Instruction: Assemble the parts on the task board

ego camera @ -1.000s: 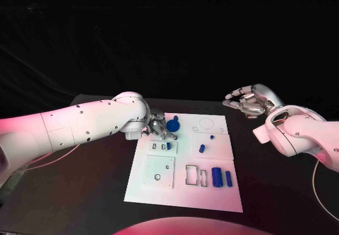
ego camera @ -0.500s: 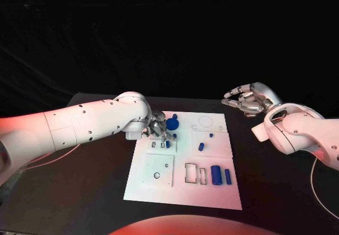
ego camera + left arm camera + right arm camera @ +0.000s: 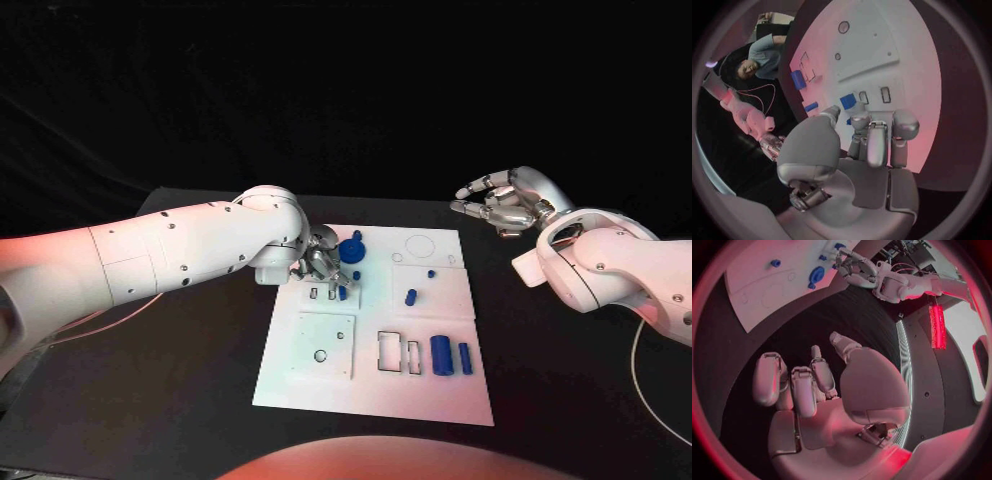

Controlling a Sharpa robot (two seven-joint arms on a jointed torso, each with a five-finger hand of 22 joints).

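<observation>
Mostly unassembled: blue parts (image 3: 441,357) loose on task board (image 3: 372,395), left hand (image 3: 323,265) fingering them (grip unclear), right hand (image 3: 498,205) curled empty.

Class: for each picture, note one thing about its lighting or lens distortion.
Head view: pink light tints the white task board; the background is black. Left wrist view: fisheye bends the board's straight edges. Right wrist view: reddish light falls on the silver right hand.

The head camera looks obliquely down on the desk (image 3: 173,400) and white task board (image 3: 375,395) from above. Each wrist camera sits close behind its own hand, and all three views share the board.
</observation>
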